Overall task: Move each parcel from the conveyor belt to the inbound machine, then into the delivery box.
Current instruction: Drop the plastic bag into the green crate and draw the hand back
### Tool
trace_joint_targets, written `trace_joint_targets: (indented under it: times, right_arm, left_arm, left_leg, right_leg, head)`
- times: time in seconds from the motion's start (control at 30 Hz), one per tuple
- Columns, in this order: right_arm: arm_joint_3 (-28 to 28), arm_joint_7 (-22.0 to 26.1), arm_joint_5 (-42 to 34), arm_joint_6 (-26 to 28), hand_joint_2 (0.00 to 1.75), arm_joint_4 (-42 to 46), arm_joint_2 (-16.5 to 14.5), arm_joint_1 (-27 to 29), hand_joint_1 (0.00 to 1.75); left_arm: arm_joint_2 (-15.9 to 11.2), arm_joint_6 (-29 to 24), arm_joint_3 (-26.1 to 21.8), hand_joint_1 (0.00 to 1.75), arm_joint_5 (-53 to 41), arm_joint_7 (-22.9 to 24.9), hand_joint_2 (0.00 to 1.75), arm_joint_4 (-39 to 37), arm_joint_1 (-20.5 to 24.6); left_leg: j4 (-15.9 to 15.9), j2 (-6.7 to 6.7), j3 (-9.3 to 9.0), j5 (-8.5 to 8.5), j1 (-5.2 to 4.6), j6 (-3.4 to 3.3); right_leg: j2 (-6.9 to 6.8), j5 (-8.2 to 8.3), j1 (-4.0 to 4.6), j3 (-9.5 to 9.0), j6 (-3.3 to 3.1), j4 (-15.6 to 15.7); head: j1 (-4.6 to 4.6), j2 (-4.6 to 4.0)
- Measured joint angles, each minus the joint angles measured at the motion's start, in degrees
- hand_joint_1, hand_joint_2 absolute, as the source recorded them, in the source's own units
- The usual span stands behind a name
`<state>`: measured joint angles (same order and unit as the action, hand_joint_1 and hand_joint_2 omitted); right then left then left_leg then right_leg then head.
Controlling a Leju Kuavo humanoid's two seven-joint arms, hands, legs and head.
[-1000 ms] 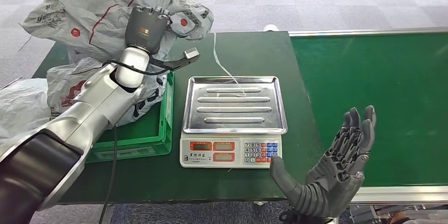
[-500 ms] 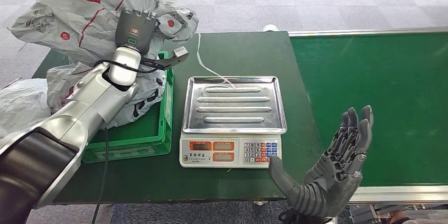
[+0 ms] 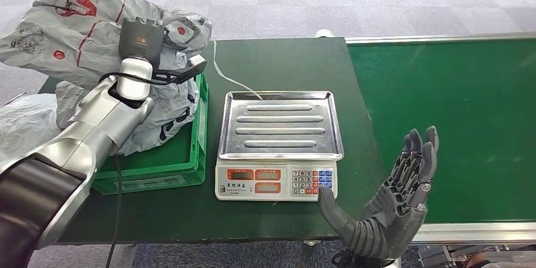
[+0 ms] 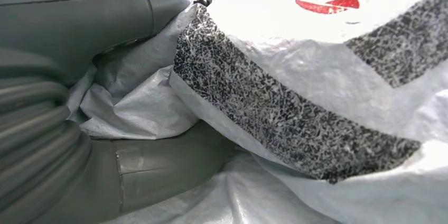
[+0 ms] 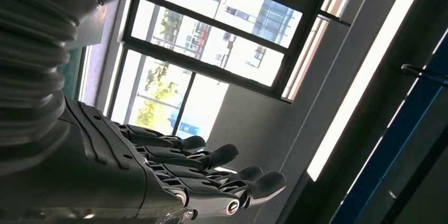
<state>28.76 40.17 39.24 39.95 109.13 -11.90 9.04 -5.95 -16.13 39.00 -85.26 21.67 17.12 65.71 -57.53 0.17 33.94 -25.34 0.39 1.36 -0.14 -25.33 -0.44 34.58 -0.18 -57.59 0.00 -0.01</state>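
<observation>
Green tabletop (image 3: 297,66) first, then the grey parcel (image 3: 76,21) gripped by the left hand (image 3: 140,40) above the far-left green crate (image 3: 189,160): lower it flat before letting go (right hand (image 3: 392,208) idles, fingers spread, near the scale (image 3: 280,145)).

Green table (image 3: 297,59) on grey carpet floor (image 3: 379,9); thin white strap (image 3: 227,75) lies across it. Large windows (image 5: 211,49) and a bright ceiling light strip (image 5: 364,81).
</observation>
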Motion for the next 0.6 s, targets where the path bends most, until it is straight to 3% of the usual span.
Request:
trace_joint_targets:
  times: [0.03,0.13,0.17,0.23,0.37,0.47,0.6]
  right_arm:
    - [0.0,0.0,0.2,0.0,1.75,0.0,0.0,0.0,0.0]
    - [0.0,0.0,0.5,0.0,1.75,0.0,0.0,0.0,0.0]
    - [0.0,0.0,0.5,0.0,1.75,0.0,0.0,0.0,0.0]
    - [0.0,0.0,0.6,0.0,1.75,0.0,0.0,0.0,0.0]
    - [0.0,0.0,1.1,0.0,1.75,0.0,0.0,0.1,0.0]
    - [0.0,0.0,1.5,0.0,1.75,0.0,-0.1,0.3,0.0]
    - [-0.3,0.0,2.1,0.0,1.75,0.0,-0.3,0.6,0.0]
  left_arm:
    - [0.0,0.1,-0.4,1.51,0.0,-0.1,1.75,0.0,-0.1]
    - [0.0,0.2,-1.5,0.2,0.0,-0.5,1.75,-0.1,-0.6]
    - [0.0,0.3,-1.7,0.0,0.0,-0.6,1.75,-0.1,-0.7]
    - [0.0,0.5,-2.3,0.0,0.0,-1.2,1.75,-0.1,-0.9]
    - [0.6,0.6,-4.1,0.0,0.1,-2.2,0.0,0.1,-1.4]
    - [1.1,-0.9,-6.1,0.0,0.4,-2.8,0.0,0.7,-2.1]
    - [1.5,-8.0,-10.3,0.0,1.7,-3.8,0.0,2.5,-3.2]
  left_leg:
    - [0.0,0.0,0.0,0.0,0.0,0.0]
    - [0.0,0.0,0.0,0.0,0.0,0.0]
    - [0.0,0.0,0.0,0.0,0.0,0.0]
    - [0.0,0.0,0.0,0.0,0.0,0.0]
    - [0.0,0.0,-0.01,0.0,0.0,0.0]
    - [0.0,0.0,0.0,0.0,0.0,0.0]
    - [0.0,0.0,0.0,0.0,-0.01,0.0]
  right_leg:
    - [0.0,0.0,0.0,0.0,0.0,0.0]
    - [0.01,0.0,0.0,0.01,0.0,0.0]
    - [0.01,0.0,0.0,0.01,0.0,0.0]
    - [0.01,0.0,0.0,0.02,0.0,0.0]
    - [0.01,0.0,0.0,0.03,0.0,0.0]
    - [0.0,0.0,0.0,0.02,0.0,0.0]
    - [0.01,0.0,-0.01,0.02,0.0,0.0]
  head:
    - [0.0,0.0]
    - [0.0,-0.01]
    - [0.0,-0.01]
    - [0.0,-0.01]
    - [0.0,-0.01]
    - [-0.01,-0.01]
    - [0.0,0.0]
